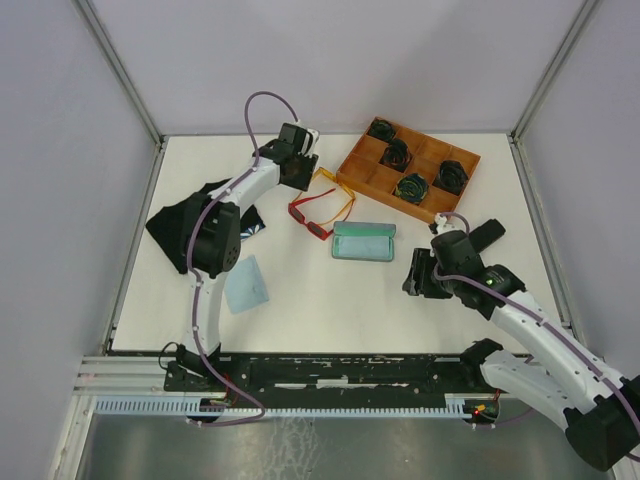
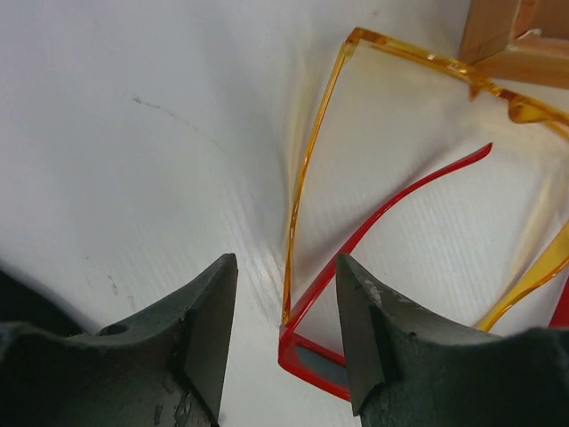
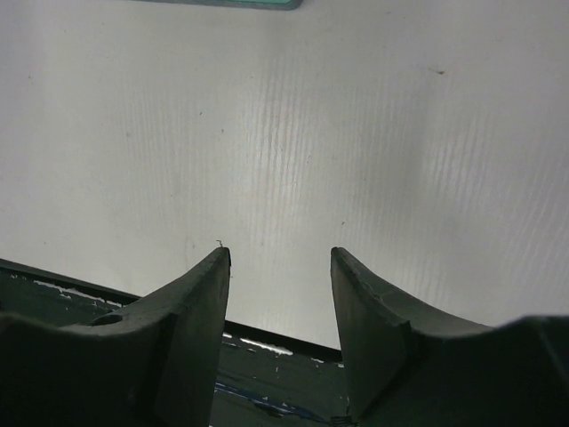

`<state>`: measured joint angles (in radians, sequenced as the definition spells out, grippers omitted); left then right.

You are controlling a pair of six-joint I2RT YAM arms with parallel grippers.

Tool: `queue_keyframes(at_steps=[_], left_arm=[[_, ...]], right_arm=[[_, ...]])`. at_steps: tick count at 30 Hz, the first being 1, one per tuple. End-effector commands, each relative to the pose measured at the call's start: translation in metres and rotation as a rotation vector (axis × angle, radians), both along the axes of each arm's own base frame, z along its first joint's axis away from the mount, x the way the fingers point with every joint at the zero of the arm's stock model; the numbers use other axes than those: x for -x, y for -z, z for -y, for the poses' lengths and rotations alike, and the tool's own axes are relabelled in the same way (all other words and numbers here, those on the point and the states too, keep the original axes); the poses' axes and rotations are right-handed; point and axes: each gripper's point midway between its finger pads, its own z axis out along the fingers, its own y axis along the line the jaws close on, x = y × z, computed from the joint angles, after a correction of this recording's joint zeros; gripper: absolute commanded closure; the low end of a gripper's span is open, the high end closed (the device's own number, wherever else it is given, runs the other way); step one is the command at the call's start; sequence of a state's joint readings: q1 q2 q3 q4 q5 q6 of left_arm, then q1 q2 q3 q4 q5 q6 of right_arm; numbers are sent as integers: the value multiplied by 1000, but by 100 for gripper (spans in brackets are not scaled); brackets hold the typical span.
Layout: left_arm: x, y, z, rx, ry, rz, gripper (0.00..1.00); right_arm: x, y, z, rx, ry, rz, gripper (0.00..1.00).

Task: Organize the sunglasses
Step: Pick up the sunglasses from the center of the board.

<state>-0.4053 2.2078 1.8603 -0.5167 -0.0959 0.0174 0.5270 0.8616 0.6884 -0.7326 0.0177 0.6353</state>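
Two pairs of sunglasses lie together on the far half of the tabletop, a little left of its middle. The red pair (image 1: 309,221) is unfolded. The orange-yellow pair (image 1: 337,187) sits just behind it, its front close to the left corner of a wooden tray (image 1: 360,158). The pairs overlap, with one red temple running in among the orange ones.

The left gripper (image 2: 286,267) hangs over the left end of both pairs with its claw apart. The tip of an orange temple and a corner of the red frame show in the gap between the fingers, and neither finger presses on them.

The right gripper (image 3: 280,258) is over bare tabletop near the near edge, toward the right, claw apart and holding nothing.

A green case (image 1: 364,241) rests open near the middle, just nearer than the sunglasses. A light blue cloth (image 1: 246,284) lies toward the near-left corner. The tray, at the far right, holds dark rolled items (image 1: 411,187) in several compartments.
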Motion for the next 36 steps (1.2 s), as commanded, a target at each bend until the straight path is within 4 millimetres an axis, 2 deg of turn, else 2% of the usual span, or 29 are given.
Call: queue_keyframes(at_steps=[1, 5, 10, 19, 28, 36], left_arm=[[0, -5, 6, -17, 146, -32, 44], [6, 9, 6, -32, 186, -80, 44], [14, 17, 8, -30, 229, -113, 45], [16, 33, 9, -37, 248, -149, 46], [20, 35, 12, -31, 277, -167, 58], [34, 43, 15, -22, 343, -212, 61]], right_arm=[[-8, 1, -5, -9, -20, 24, 42], [-10, 3, -7, -12, -24, 19, 42], [-10, 4, -8, -16, -24, 16, 42], [-11, 3, -9, -14, -27, 14, 42], [-12, 3, -12, -20, -32, 12, 42], [-12, 1, -13, -24, -37, 7, 42]])
